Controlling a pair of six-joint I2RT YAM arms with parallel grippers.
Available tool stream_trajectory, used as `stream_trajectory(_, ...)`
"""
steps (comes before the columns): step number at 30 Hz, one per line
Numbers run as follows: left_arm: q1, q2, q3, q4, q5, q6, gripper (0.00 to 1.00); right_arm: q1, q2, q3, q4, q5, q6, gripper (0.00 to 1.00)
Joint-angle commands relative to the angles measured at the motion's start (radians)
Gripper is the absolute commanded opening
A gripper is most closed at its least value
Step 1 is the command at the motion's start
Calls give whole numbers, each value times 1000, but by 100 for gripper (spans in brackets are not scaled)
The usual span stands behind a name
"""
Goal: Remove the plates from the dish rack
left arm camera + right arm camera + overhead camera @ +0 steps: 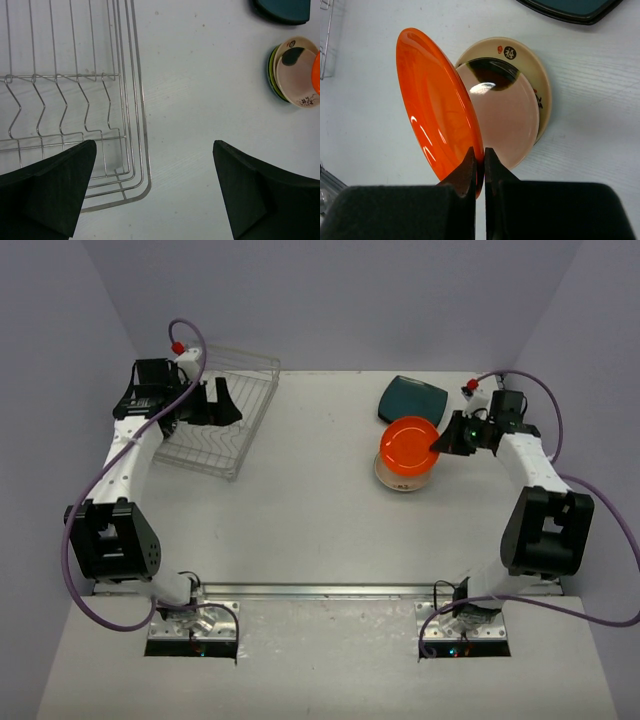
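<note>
My right gripper (479, 159) is shut on the rim of the orange-red plate (437, 132), held just above the stack of round plates (405, 478) at the right of the table. The stack's top plate is cream with small marks (506, 107); a green rim shows below it in the left wrist view (273, 75). The dark teal rounded-square plate (412, 399) lies behind the stack. The wire dish rack (222, 410) stands at the far left, and no plates show in it. My left gripper (152, 187) is open and empty over the rack's near right corner (135, 192).
Purple cables loop from both arms. Grey walls close in the table at the back and sides. The rack's upright prongs (60, 102) lie under my left gripper.
</note>
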Motion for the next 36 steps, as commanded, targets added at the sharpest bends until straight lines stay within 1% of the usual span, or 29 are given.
stream_trajectory(1,-18,0,24,42,17,-25,100,-28,83,43,2,-59,-18,0)
stream_trajectory(5,-18,-3,23,30,0,-8,100,-39,147,85,-23,-86,-26,0)
stream_trajectory(7,-18,-4,27,28,-26,-3,100,-39,176,109,-47,-92,-30,6)
stream_trajectory(8,-17,-5,30,27,-34,-4,100,-38,184,115,-51,-87,-30,13)
stream_trajectory(10,-13,-5,37,29,-53,-8,100,-38,197,126,-61,-78,-31,33)
stream_trajectory(11,-10,-5,44,29,-63,-11,100,-38,198,133,-68,-67,-31,53)
stream_trajectory(12,-6,-4,53,29,-73,-15,100,-38,198,143,-78,-56,-31,69)
stream_trajectory(14,11,-1,80,25,-97,-21,100,-38,190,168,-105,-42,-32,91)
stream_trajectory(15,23,3,102,21,-123,-23,100,-38,178,179,-115,-34,-35,96)
stream_trajectory(17,46,18,148,12,-187,-20,100,-37,151,194,-125,-6,-43,99)
stream_trajectory(19,74,68,225,-15,-280,5,100,-26,102,191,-115,34,-63,99)
stream_trajectory(20,89,100,267,-39,-304,9,100,-24,77,184,-103,63,-77,99)
stream_trajectory(22,150,180,408,-125,-319,58,98,2,17,149,-63,131,-121,99)
stream_trajectory(23,186,230,481,-166,-315,82,94,14,-17,136,-51,149,-136,99)
stream_trajectory(24,222,285,550,-202,-299,106,87,25,-49,128,-47,153,-147,99)
stream_trajectory(27,274,420,686,-265,-265,176,53,58,-97,98,-43,154,-178,99)
stream_trajectory(28,280,429,715,-275,-264,182,50,60,-100,96,-43,154,-179,99)
stream_trajectory(30,285,485,747,-269,-298,242,47,83,-113,75,-40,150,-177,99)
stream_trajectory(32,286,506,748,-258,-318,272,48,93,-113,66,-41,153,-173,99)
stream_trajectory(36,290,562,741,-232,-350,334,56,110,-113,46,-36,148,-160,99)
